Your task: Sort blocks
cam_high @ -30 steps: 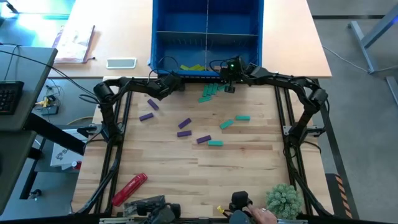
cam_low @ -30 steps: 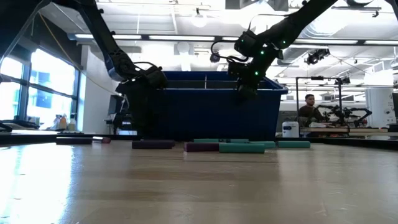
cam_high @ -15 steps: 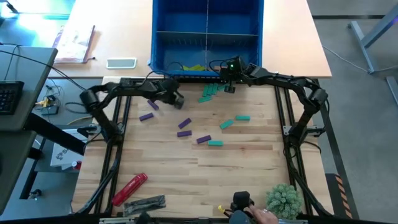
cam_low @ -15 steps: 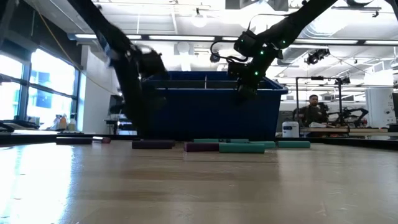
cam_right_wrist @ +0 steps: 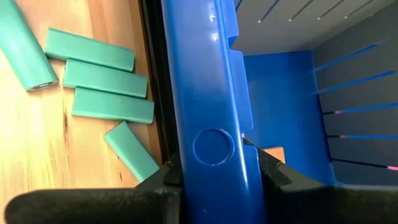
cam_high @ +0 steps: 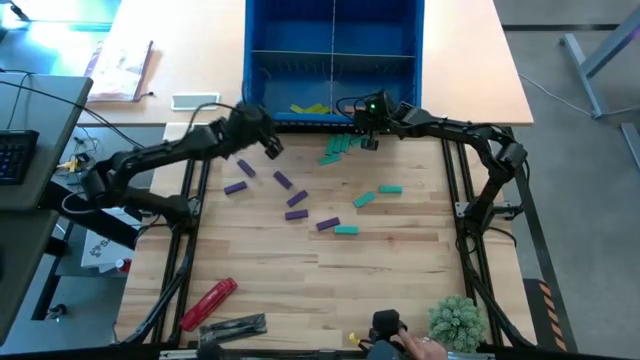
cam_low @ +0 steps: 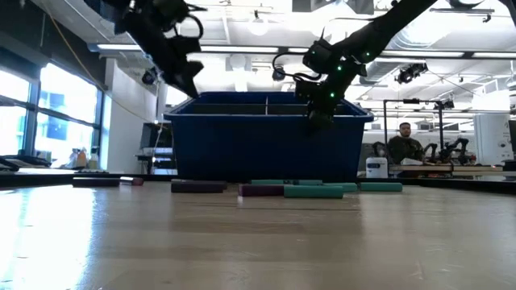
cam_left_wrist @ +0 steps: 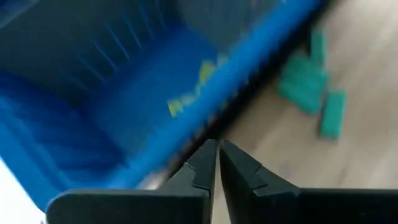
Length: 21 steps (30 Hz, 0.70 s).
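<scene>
Left end effector (cam_high: 272, 148) risen, swung toward blue bin (cam_high: 333, 60); possibly one more purple block (cam_high: 283, 180) on table.

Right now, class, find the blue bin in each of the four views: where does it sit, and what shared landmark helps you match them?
High view: blue bin top centre.
Low view: centre, behind the blocks.
Left wrist view: fills most of the picture.
Right wrist view: its wall runs through the middle.
Shared landmark: teal blocks beside its near wall.

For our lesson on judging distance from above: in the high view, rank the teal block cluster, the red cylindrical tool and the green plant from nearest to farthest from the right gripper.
From the right gripper, at the bin's front wall:
1. Teal block cluster, just beside it on the table.
2. Green plant, near edge, right side.
3. Red cylindrical tool, near edge, left side.
</scene>
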Available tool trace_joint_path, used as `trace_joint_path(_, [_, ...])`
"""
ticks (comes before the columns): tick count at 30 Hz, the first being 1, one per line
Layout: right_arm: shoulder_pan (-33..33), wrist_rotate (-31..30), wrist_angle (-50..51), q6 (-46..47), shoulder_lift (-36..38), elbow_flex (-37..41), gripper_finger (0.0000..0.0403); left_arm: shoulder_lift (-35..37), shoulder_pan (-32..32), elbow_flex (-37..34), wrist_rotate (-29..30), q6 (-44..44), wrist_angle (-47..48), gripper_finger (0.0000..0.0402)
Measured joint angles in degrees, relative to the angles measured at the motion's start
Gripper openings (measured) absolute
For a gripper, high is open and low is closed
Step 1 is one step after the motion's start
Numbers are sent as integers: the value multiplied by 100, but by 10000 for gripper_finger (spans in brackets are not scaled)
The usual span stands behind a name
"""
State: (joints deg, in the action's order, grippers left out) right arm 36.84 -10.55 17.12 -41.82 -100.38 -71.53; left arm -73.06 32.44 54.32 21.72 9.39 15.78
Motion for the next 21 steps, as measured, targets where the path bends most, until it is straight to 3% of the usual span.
trace_joint_path(7, [2, 52, -44, 97, 10, 0, 82, -332, 891, 750, -998, 799, 392, 70])
trace_joint_path(11, [24, 202, -163, 303, 32, 0, 105, -866, 1135, 1000, -1368, 1563, 546, 105])
trace_joint_path(16, [37, 262, -148, 504, 33, 0, 126, -1391, 1330, 1110, -2305, 2127, 505, 124])
trace_joint_path(21, [39, 278, -60, 605, 33, 0, 146, -1686, 1402, 1130, -2048, 2426, 410, 125])
